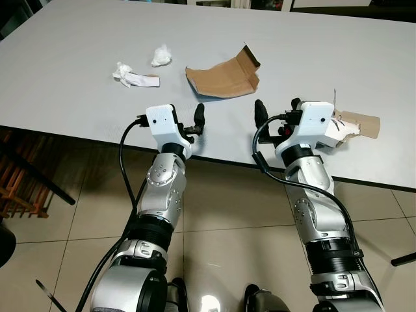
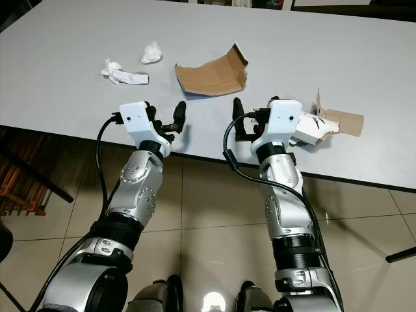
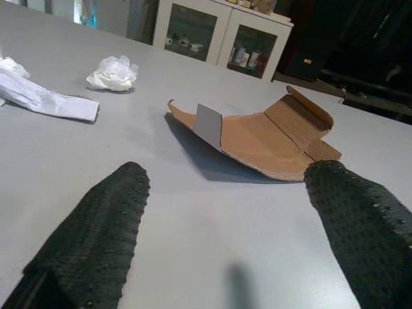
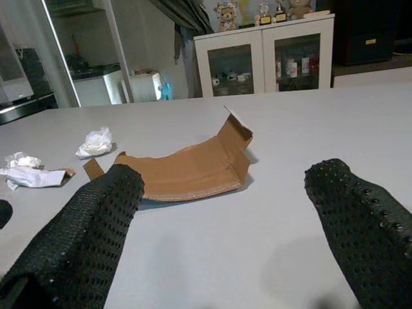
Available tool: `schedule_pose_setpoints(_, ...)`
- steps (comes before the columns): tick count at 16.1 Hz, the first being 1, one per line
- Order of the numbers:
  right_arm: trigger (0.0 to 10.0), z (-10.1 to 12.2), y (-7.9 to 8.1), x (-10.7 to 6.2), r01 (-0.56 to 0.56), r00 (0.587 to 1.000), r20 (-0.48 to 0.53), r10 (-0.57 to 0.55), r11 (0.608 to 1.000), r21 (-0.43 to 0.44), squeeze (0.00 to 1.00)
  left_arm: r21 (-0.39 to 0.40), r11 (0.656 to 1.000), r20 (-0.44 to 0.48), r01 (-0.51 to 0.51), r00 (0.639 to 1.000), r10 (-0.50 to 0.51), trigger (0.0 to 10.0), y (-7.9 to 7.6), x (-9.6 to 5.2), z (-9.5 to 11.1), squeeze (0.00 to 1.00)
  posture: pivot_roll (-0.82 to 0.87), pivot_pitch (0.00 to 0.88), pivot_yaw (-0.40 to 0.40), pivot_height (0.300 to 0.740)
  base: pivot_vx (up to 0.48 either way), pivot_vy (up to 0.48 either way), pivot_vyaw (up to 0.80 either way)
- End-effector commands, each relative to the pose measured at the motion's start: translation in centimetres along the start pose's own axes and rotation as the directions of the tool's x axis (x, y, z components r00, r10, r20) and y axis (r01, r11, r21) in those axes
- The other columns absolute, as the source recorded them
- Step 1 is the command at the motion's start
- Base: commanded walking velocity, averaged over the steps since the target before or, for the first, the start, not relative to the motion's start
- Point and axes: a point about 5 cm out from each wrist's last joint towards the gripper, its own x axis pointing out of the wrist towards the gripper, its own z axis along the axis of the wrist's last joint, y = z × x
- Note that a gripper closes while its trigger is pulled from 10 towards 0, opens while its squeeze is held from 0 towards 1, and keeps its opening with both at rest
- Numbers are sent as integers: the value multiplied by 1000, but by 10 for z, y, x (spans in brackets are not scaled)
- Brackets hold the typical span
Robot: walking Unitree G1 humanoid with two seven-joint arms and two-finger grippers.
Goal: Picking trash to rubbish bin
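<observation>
Left wrist view: cardboard piece (image 3: 257, 138) lies ahead between spread left fingers (image 3: 96, 238); right fingers (image 4: 360, 225) spread too.

Even indoor light; glare spot on floor tiles (image 1: 209, 301); sharp head views; near fingers (image 3: 96, 238) soft.

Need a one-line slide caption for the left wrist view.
Left tool open above the grey table, aimed at a flattened cardboard piece, with a crumpled tissue beyond.
</observation>
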Motion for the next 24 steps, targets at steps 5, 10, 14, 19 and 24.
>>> schedule_pose_setpoints(5, 10000, -11, 20, -4, -195, 975, -110, 191, 980, -29, 0, 20, 1000, -1, 0, 1000, 0, 10000, -2, 3, 0, 0, -37, 189, 52, 740, 0, 0, 0)
schedule_pose_setpoints(10, 10000, -9, 28, -6, -243, 966, -100, 239, 970, -27, 0, 26, 1000, -3, 9, 1000, -9, 10000, -3, 2, -1, 0, -40, 186, 53, 740, 0, 0, 0)
schedule_pose_setpoints(14, 10000, -8, 25, -6, -240, 966, -108, 235, 970, -35, 0, 27, 1000, -9, 5, 1000, -4, 10000, -2, 3, -2, 0, -42, 185, 52, 740, 0, 0, 0)
schedule_pose_setpoints(19, 10000, -34, 8, -9, -149, 951, -289, 109, 982, -120, 0, 31, 1000, -10, -2, 1000, 2, 10000, -1, 2, -2, 0, -36, 189, 50, 740, 307, 0, 0)
schedule_pose_setpoints(24, 10000, -24, 9, -6, -147, 961, -250, 114, 982, -115, 0, 29, 1000, -3, 6, 1000, -6, 10000, -3, 2, -2, 0, -37, 194, 50, 740, 319, 0, 0)
